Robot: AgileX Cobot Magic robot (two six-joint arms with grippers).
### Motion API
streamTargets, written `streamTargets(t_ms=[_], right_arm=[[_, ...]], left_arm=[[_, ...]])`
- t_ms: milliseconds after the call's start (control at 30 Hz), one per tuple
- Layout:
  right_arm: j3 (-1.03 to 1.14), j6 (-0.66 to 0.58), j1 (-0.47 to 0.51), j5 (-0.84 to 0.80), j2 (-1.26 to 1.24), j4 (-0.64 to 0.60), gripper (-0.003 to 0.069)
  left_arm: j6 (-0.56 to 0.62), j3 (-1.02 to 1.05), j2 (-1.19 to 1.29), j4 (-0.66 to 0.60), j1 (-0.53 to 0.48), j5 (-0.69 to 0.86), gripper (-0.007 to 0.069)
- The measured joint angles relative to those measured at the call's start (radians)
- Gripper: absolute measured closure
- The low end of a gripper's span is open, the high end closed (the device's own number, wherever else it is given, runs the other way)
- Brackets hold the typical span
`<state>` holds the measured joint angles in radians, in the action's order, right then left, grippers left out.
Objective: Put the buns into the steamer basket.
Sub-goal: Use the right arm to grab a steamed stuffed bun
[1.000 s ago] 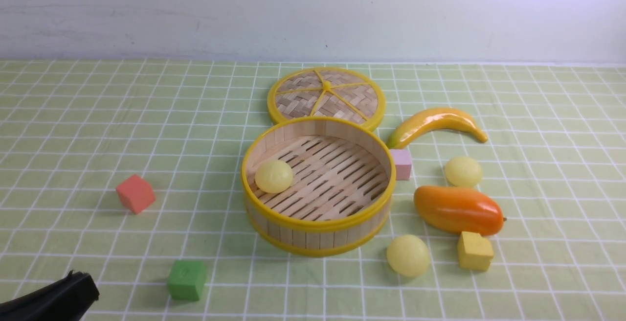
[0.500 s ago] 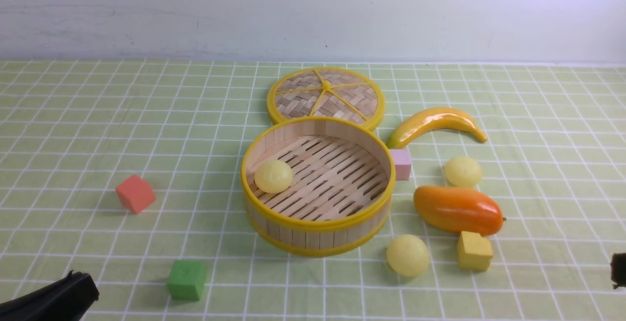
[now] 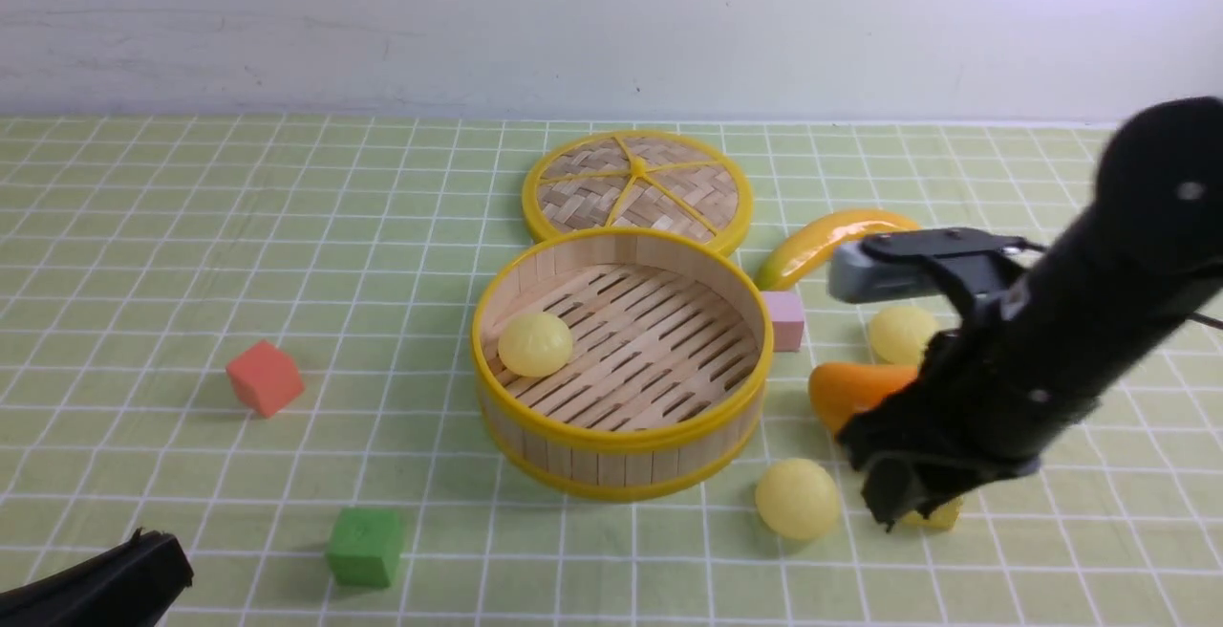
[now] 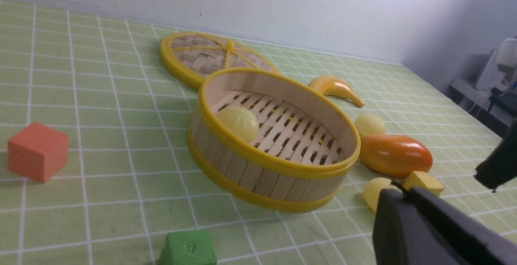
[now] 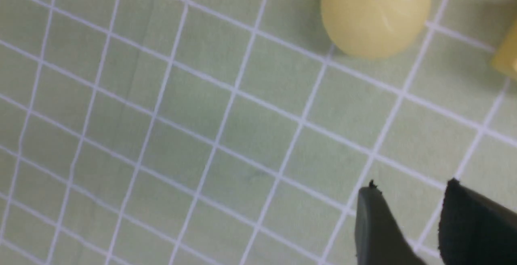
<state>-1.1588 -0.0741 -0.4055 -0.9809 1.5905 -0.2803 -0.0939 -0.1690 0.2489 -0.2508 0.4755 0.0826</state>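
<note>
The steamer basket [image 3: 621, 443] stands mid-table with one pale-yellow bun [image 3: 535, 343] on its slatted floor. A second bun [image 3: 797, 498] lies on the cloth by the basket's front right. A third bun [image 3: 898, 333] sits behind the mango. My right gripper [image 3: 890, 505] hangs just right of the front bun, jaws apart and empty; in the right wrist view that bun [image 5: 375, 12] lies ahead of the gripper [image 5: 410, 188]. My left gripper [image 3: 143, 560] rests shut at the near left corner, holding nothing.
The woven lid [image 3: 637, 189] lies behind the basket. A banana [image 3: 822, 235], a pink cube [image 3: 785, 319], an orange mango [image 3: 855, 388] and a yellow cube [image 3: 941, 515] crowd the right side, partly covered by my right arm. A red cube [image 3: 265, 378] and a green cube [image 3: 364, 546] sit left.
My right arm has swung in from the right edge, over the mango and yellow cube, down beside the front bun. The left arm and all objects have stayed put.
</note>
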Motion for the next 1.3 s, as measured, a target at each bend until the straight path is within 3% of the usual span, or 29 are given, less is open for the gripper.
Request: streamTargets(t_ms=[167,733,1200,1300], right_arm=[[-0.096,0.060,-0.058,0.053,0.167,0.091,0.0419],[-0.129,0.114,-0.062,0.228,0.276,0.131,0.0419],[-0.130,0.116,-0.062,0.209,0.303,0.130,0.0424],[-0.130,0.116,-0.062,0.206,0.305,0.130,0.0473]], left_arm=[[0.000,0.000,0.000,0.000,0.000,0.000,0.0636],[0.000,0.000,0.000,0.000,0.000,0.000,0.0628],[0.000,0.000,0.000,0.000,0.000,0.000,0.0621],[0.000,0.000,0.000,0.000,0.000,0.000,0.0619]])
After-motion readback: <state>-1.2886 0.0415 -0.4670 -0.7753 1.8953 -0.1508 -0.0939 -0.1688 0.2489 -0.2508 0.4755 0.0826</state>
